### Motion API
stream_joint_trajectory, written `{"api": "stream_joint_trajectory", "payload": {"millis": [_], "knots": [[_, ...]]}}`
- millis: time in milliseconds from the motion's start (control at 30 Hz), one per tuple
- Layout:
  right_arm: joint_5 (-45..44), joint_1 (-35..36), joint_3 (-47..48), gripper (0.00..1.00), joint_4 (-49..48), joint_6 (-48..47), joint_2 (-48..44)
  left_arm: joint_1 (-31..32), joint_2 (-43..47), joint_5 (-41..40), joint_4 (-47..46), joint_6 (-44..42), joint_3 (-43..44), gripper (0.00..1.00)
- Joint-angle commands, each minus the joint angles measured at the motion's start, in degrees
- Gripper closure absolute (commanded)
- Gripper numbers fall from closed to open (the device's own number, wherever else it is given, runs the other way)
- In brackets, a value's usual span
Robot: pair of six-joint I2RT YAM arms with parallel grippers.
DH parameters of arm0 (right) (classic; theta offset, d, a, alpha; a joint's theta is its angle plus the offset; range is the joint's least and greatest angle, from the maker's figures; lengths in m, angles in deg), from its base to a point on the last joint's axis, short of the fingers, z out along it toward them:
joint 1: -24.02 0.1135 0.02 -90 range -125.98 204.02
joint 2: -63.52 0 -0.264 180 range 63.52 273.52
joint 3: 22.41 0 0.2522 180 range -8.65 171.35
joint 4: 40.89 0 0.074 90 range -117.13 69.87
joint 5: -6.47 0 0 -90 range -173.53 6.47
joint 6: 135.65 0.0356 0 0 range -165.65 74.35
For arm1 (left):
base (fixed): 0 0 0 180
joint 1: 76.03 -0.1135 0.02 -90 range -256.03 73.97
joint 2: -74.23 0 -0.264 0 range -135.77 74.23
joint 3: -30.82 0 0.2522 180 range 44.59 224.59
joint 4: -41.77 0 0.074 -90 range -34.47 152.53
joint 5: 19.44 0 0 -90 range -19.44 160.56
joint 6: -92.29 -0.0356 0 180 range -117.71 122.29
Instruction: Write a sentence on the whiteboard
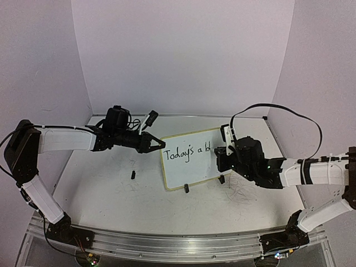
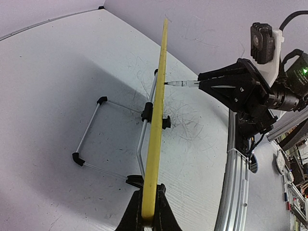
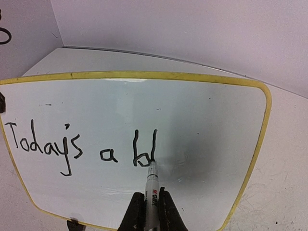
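The whiteboard [image 1: 194, 169] stands upright on the table, tilted back on its black clip feet. My left gripper [image 1: 161, 144] is shut on its upper left corner. In the left wrist view the yellow rim [image 2: 156, 134] runs edge-on out of that gripper [image 2: 148, 192]. The sentence [image 1: 189, 152] reads "Today's a bl" in black [image 3: 72, 147]. My right gripper [image 1: 221, 158] is shut on a white marker [image 3: 152, 178], held between its fingers [image 3: 151, 191]. The marker's tip touches the board [image 3: 202, 125] at the foot of the "l".
A small black cap [image 1: 133, 174] lies on the tabletop left of the board. A wire stand [image 2: 110, 139] props the board from behind. Grey scribbles [image 1: 242, 192] mark the table at the right. An aluminium rail [image 1: 167, 242] runs along the near edge.
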Motion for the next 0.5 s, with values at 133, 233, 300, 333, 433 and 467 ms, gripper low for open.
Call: {"api": "stream_joint_trajectory", "payload": {"millis": [133,233,300,333,433,467], "knots": [[-0.89,0.03,-0.45,1.0,1.52,0.54,-2.36,-0.4,2.6,-3.12,-1.98,-1.92,0.77,1.0],[-0.62,-0.01,-0.29,1.0,1.88,0.34,-2.49,-0.4,2.51,-3.12,-1.98,-1.91,0.78,1.0],[-0.11,0.0,-0.44,1.0,1.89,-0.06,-3.08,-0.4,2.5,-3.12,-2.02,-1.9,0.77,1.0],[0.12,-0.01,-0.69,1.0,1.58,-0.18,-3.77,-0.39,2.52,-3.16,-2.02,-1.91,0.77,1.0],[0.57,-0.01,-1.26,1.0,0.53,-0.49,-5.66,-0.39,2.61,-3.21,-2.0,-1.91,0.77,1.0],[0.49,-0.01,-1.16,1.0,0.37,-0.62,-5.41,-0.4,2.64,-3.13,-2.0,-1.92,0.78,1.0]]}}
